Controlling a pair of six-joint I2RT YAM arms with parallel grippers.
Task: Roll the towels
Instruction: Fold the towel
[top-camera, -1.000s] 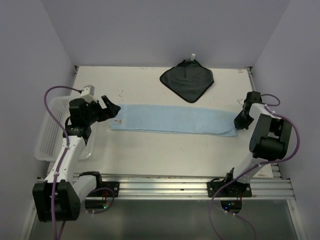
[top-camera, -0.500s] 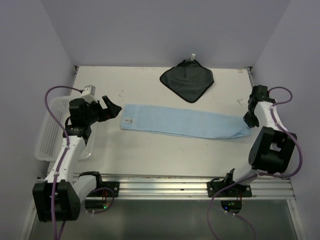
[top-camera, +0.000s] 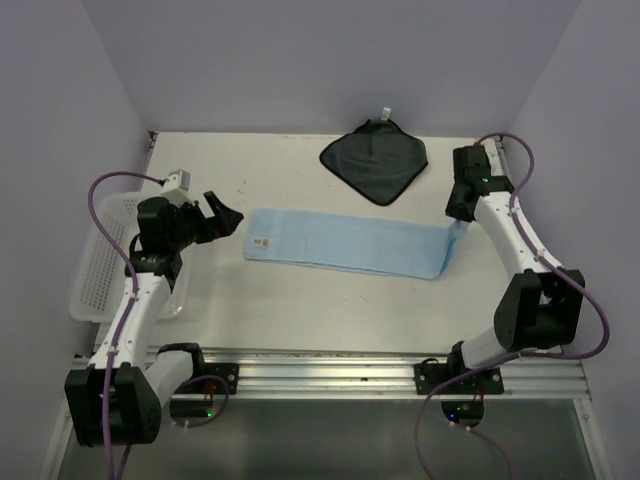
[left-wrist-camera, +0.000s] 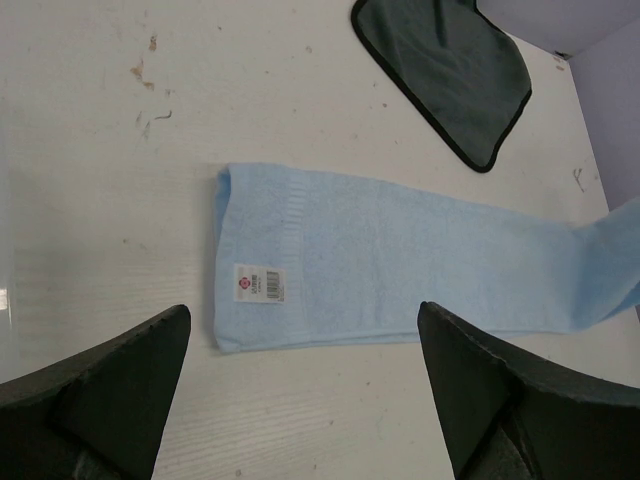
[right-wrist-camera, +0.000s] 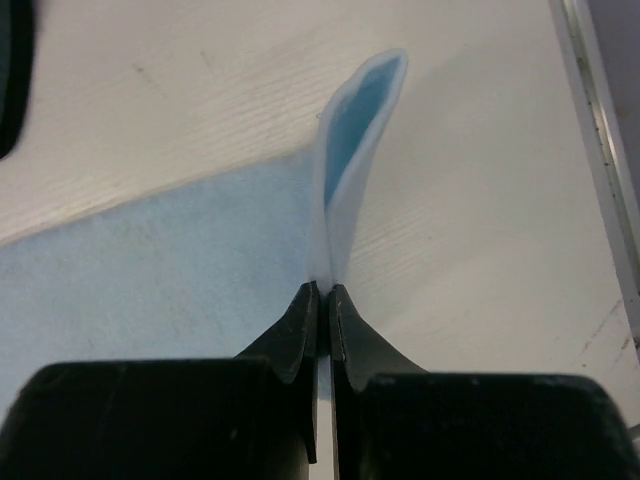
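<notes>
The light blue towel (top-camera: 345, 242) lies folded into a long strip across the table's middle, with a white label near its left end (left-wrist-camera: 259, 282). My right gripper (top-camera: 457, 226) is shut on the strip's right end (right-wrist-camera: 350, 150) and holds that end lifted off the table, doubled back towards the left. My left gripper (top-camera: 222, 213) is open and empty, hovering just left of the strip's left end. The dark grey towel (top-camera: 375, 160) lies flat at the back, with a small white tag at its far corner; it also shows in the left wrist view (left-wrist-camera: 445, 70).
A white mesh basket (top-camera: 100, 255) stands at the table's left edge, beside my left arm. The table's right edge rail (right-wrist-camera: 600, 150) runs close to my right gripper. Walls close in the back and both sides.
My right gripper has swung from the right edge towards the back and left, lifting the blue strip's right end and folding it back over. The strip looks shorter. The left arm has barely moved.
</notes>
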